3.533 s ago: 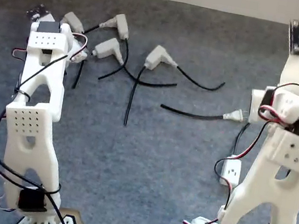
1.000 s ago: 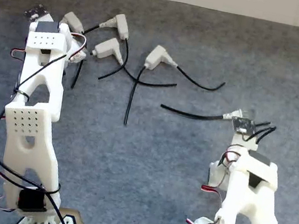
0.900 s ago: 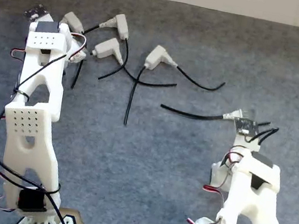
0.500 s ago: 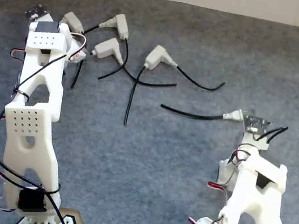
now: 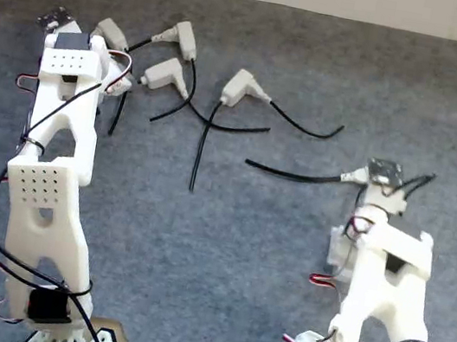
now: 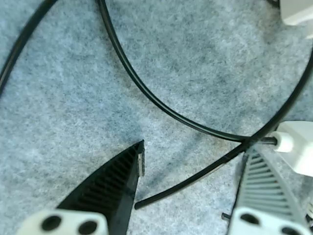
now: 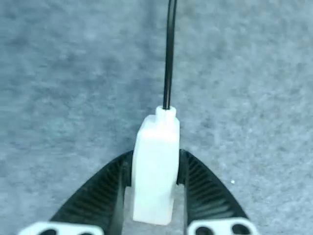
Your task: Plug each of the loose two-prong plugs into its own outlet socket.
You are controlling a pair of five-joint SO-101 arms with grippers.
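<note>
Right wrist view has the right gripper (image 7: 155,161) clamped on a white rectangular outlet socket (image 7: 154,142), one black ribbed finger pressed to each of its long sides. A narrower collar tops the socket's body where a thin black cord (image 7: 169,54) enters and runs straight away over the grey carpet (image 7: 58,73). In the high view that gripper (image 5: 373,183) sits low at the right of the carpet (image 5: 267,256), a two-prong plug lying loose beyond the wrist with its cord (image 5: 289,174) trailing towards the middle. A white piece (image 5: 337,246) at the right arm's inner edge may be that outlet; I cannot tell, nor whether anything sits in its sockets. The left gripper (image 6: 195,152) stands with its fingers apart over the carpet, a loose black cord end (image 6: 161,196) lying between them and a white plug collar (image 6: 293,147) just beside the pale finger. From above, this gripper (image 5: 119,82) is at the far left, near three white angled plugs (image 5: 167,75) whose black cords cross one another. Against 3.5 s ago, the right arm, then raised with its wrist up at the far right, has come down onto the outlet socket, which lies about where it did; over the last half second the wrist has shifted slightly towards the middle. The left arm and the angled plugs have not moved.
</note>
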